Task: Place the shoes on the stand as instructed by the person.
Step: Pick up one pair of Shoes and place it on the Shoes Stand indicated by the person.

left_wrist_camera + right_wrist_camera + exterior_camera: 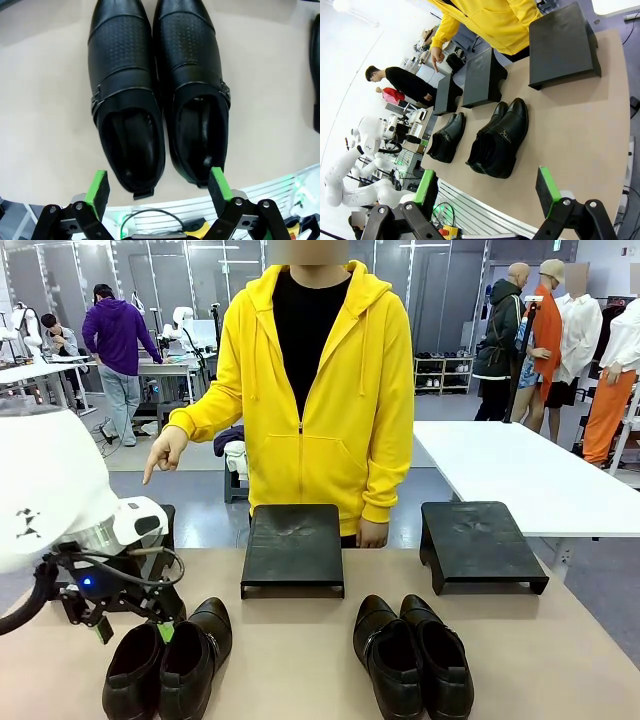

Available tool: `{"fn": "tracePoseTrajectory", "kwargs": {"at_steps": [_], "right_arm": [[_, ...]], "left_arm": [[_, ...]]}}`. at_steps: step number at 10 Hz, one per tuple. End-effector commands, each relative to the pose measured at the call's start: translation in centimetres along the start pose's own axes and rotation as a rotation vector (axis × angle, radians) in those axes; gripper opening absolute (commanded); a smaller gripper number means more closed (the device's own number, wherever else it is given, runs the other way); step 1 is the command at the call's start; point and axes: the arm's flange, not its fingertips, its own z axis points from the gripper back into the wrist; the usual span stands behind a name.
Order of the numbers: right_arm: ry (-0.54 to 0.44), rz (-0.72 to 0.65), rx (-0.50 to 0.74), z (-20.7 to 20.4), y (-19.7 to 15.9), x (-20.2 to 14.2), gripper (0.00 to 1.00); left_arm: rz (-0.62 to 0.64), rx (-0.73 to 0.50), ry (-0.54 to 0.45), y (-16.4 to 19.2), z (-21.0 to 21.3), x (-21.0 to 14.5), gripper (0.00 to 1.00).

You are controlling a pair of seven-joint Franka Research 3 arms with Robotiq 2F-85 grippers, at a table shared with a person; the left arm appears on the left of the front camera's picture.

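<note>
Two pairs of glossy black shoes stand on the tan table. The left pair (165,660) has a strap across the top and perforated toes (157,100). The right pair (410,655) sits near the table's middle (500,140). My left gripper (135,630) hangs open just behind the heels of the left pair (159,187), its green pads apart and holding nothing. My right gripper (487,192) is open and empty, well back from the table's near edge. The person (320,390) stands behind the middle stand (293,548), and one hand (160,455) points down toward the table's left.
Another black stand (480,545) is at the right. A third stand (445,95) sits at the far left, partly hidden behind my left arm in the front view. A white table (520,470) stands beyond at the right.
</note>
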Motion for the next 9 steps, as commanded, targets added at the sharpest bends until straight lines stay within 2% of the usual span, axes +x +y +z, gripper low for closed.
{"fn": "tracePoseTrajectory", "kwargs": {"at_steps": [1,3,5,6,7,8,9], "right_arm": [[-0.004,0.008,0.009,0.0,0.1,0.0,1.0],[-0.004,0.008,0.009,0.0,0.1,0.0,1.0],[-0.004,0.008,0.009,0.0,0.1,0.0,1.0],[-0.004,0.008,0.009,0.0,0.1,0.0,1.0],[-0.004,0.008,0.009,0.0,0.1,0.0,1.0],[-0.004,0.008,0.009,0.0,0.1,0.0,1.0],[-0.004,0.008,0.009,0.0,0.1,0.0,1.0]], "left_arm": [[0.018,-0.009,-0.02,-0.7,-2.3,-0.1,1.0],[0.009,0.012,-0.005,-0.7,-4.1,-0.3,1.0],[0.064,0.002,0.006,-0.6,-5.7,-0.3,1.0],[0.077,0.019,0.01,-0.4,-6.3,-0.4,0.88],[0.087,0.017,0.028,-0.1,-6.8,-0.6,0.69],[0.08,0.026,0.039,-0.2,-7.1,-0.8,0.39],[0.085,0.031,0.044,-0.2,-7.2,-1.0,0.35]]}}
